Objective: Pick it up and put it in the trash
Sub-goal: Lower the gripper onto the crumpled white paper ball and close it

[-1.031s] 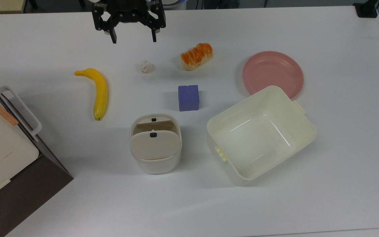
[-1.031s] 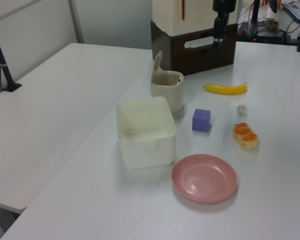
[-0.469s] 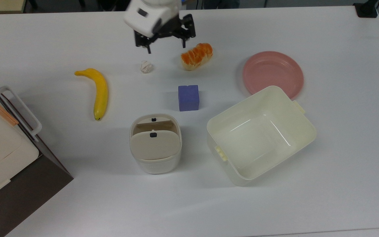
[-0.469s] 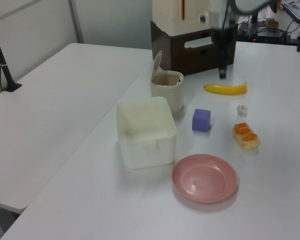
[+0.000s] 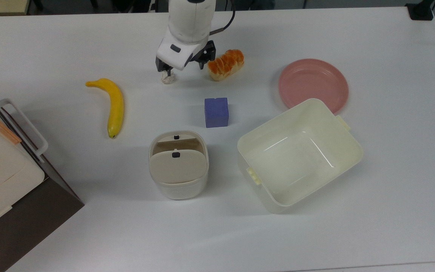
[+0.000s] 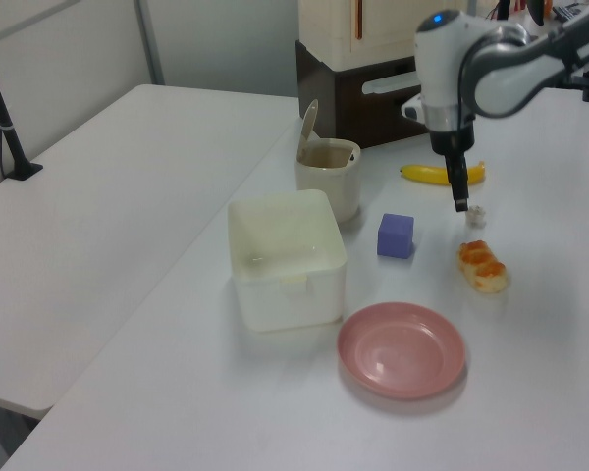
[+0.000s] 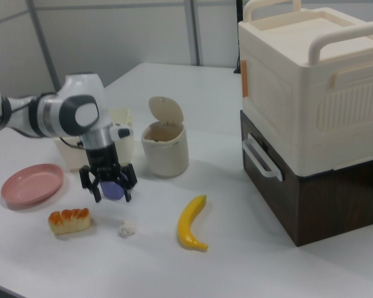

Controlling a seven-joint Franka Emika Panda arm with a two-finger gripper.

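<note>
The tiny crumpled whitish paper wad (image 5: 167, 78) (image 6: 476, 213) (image 7: 127, 229) lies on the white table between the banana and the bread piece. My gripper (image 5: 182, 68) (image 7: 112, 190) hangs open well above the table. In the top view one fingertip sits at the wad's upper edge and the other near the bread. In the right view the wad lies below and slightly right of the fingers, apart from them. The trash bin (image 5: 178, 164) (image 6: 327, 179) (image 7: 165, 149) stands nearer the table's middle with one beige flap lid raised.
An orange-topped bread piece (image 5: 225, 64) lies close to the gripper. A banana (image 5: 113, 105), a blue cube (image 5: 216, 112), a pink plate (image 5: 313, 84) and a large lidless cream tub (image 5: 300, 155) share the table. A cream box on a brown base (image 7: 311, 124) stands at the top view's left edge.
The arm has come down from the table's far edge toward the wad, and the gripper now hangs well above it, still open. The wad and the other objects have not moved.
</note>
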